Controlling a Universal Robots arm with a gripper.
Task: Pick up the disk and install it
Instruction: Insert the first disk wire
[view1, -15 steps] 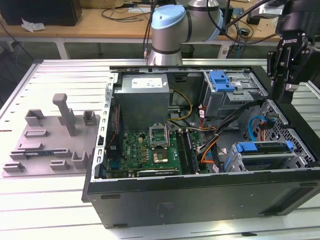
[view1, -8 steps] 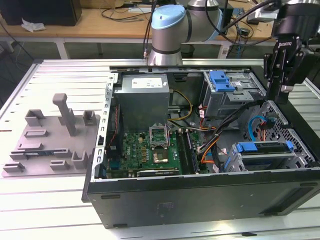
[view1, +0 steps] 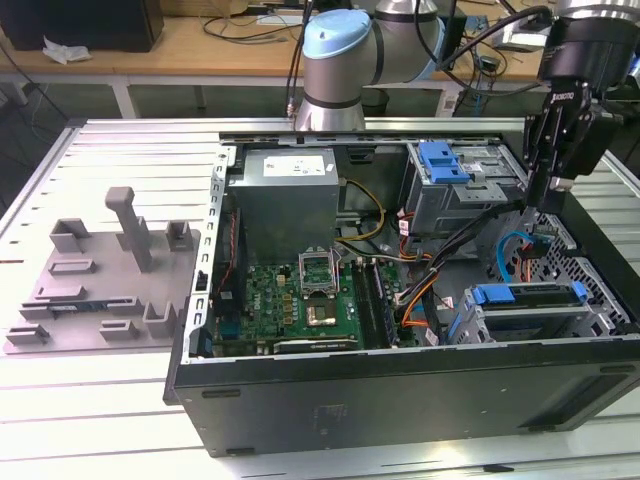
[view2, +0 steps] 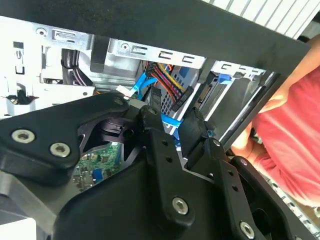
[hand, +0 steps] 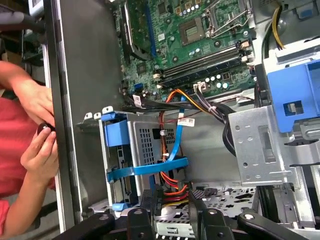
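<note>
An open computer case (view1: 400, 400) lies on the slatted table. In its drive cage at the exterior view's lower right sits the disk (view1: 527, 296); its blue carrier edge shows, and the silver face is hidden. In the first wrist view the same blue carrier (hand: 118, 134) stands in the perforated cage. My gripper (view1: 541, 200) hangs inside the case at the exterior view's right, above and behind that cage. Its black fingers stand apart in both wrist views, open (hand: 172, 201) (view2: 172, 125), with only red, yellow and blue cables behind the gap.
A grey power supply box (view1: 285, 190) and the green motherboard (view1: 310, 300) fill the case's other half. A blue latch piece (view1: 445, 160) tops the upper bay. A grey fixture plate (view1: 100, 290) lies outside the case. A person's hands (hand: 37, 130) rest at the case wall.
</note>
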